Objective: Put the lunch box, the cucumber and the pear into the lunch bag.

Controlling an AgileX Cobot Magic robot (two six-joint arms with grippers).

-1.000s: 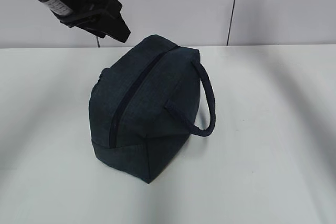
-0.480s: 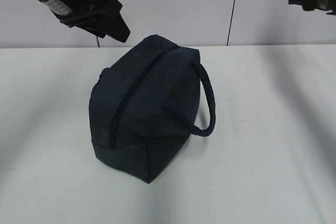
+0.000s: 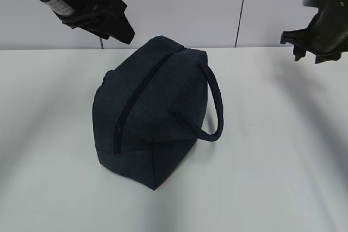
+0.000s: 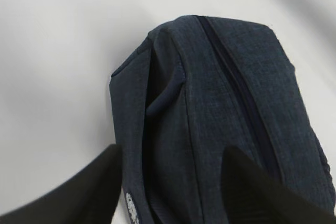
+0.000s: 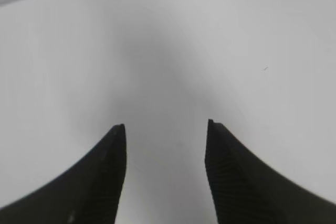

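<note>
Two end effectors, left (image 3: 122,32) at upper left and right (image 5: 165,129) at upper right, hang spread and empty over the white surface (image 3: 272,161), where the zipped lunch bag (image 3: 155,110) sits mid-frame before a pale wall (image 3: 185,4).

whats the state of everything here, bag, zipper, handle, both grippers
lunch bag: sits on the table, nothing holding it
zipper: closed along its visible length
loop handle: sticks out to the side, free
left gripper: open, empty, above the bag's end
right gripper: open, empty, over bare table
</note>
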